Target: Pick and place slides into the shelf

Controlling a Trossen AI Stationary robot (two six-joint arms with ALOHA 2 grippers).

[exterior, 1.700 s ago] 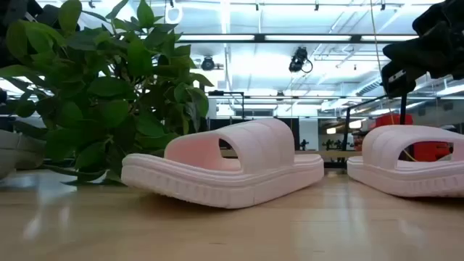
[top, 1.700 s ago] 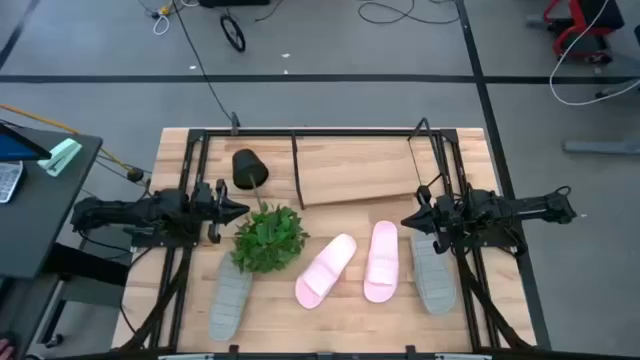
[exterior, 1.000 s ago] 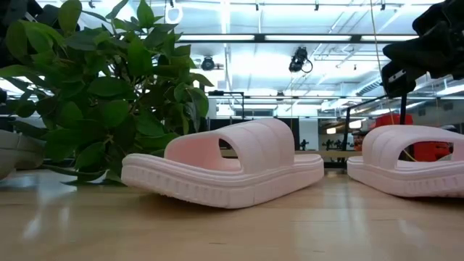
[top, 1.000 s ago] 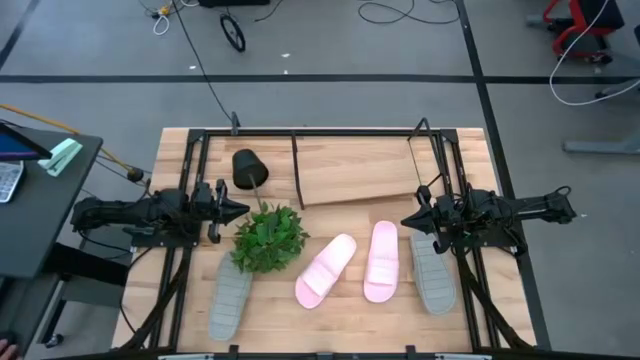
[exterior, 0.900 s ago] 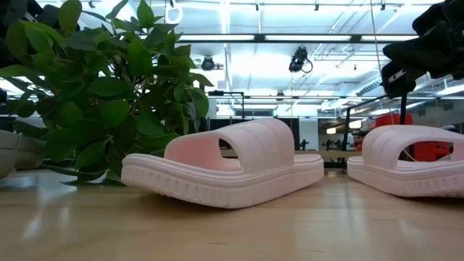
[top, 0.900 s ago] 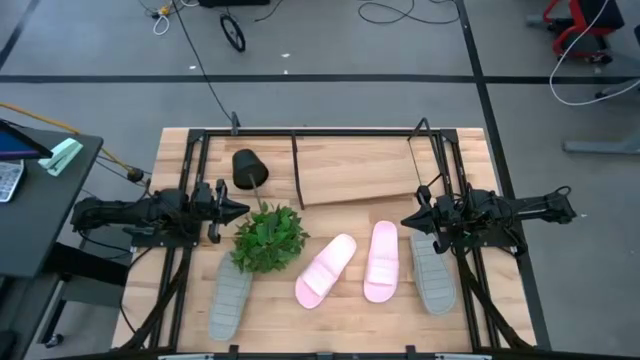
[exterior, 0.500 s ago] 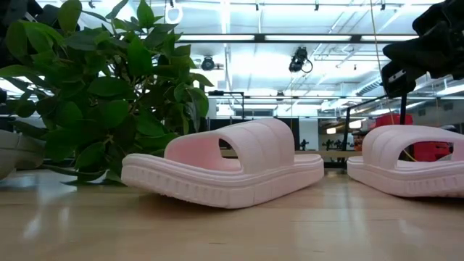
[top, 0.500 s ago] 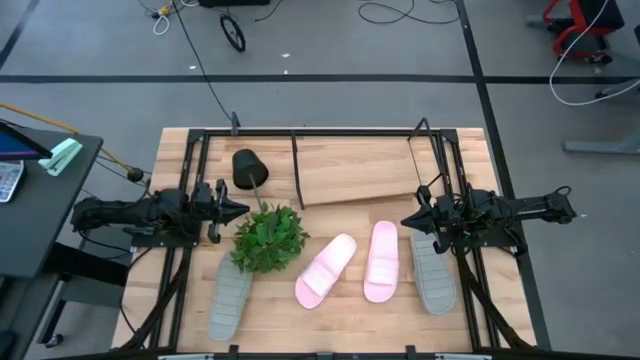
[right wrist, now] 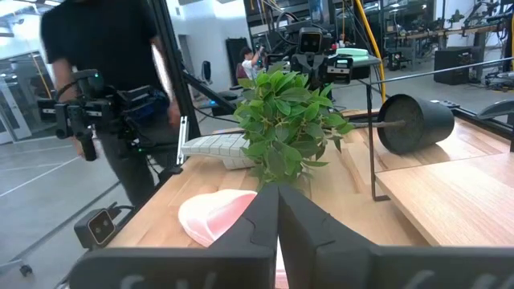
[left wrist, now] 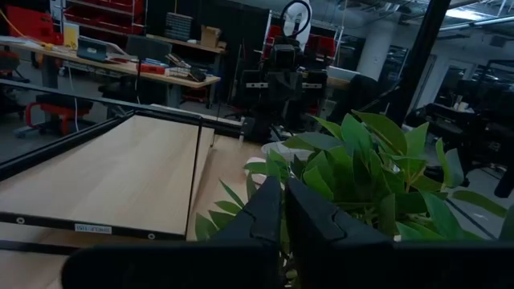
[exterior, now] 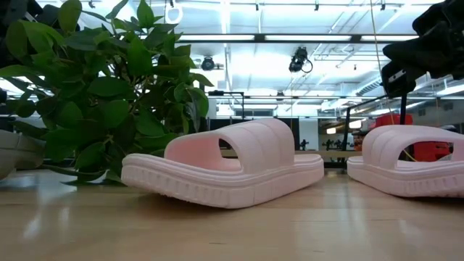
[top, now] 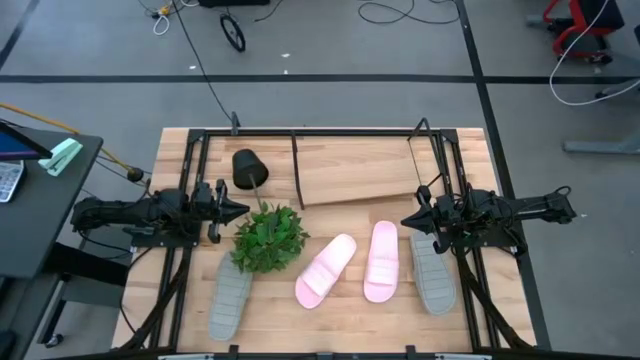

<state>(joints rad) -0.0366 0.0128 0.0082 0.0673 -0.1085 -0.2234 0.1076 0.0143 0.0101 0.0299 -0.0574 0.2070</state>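
Note:
Four slides lie sole-down on the tabletop: a grey slide (top: 230, 298) near the left, two pink slides (top: 326, 270) (top: 381, 261) in the middle, and a second grey slide (top: 433, 272) on the right. The shelf (top: 360, 177), a slanted wooden board in black rods, stands at the far side. My left gripper (top: 240, 211) is shut and hovers left of the plant (top: 268, 238). My right gripper (top: 405, 222) is shut and hovers just right of the right pink slide's far end. The right wrist view shows a pink slide (right wrist: 217, 215) below the shut fingers.
A green leafy plant (exterior: 101, 94) lies on the table between the left grey slide and the pink ones, its black pot (top: 248, 167) tipped over by the shelf's left end. Black frame rails (top: 180, 270) run along both table sides. A person (right wrist: 104, 80) stands beyond the table's left side.

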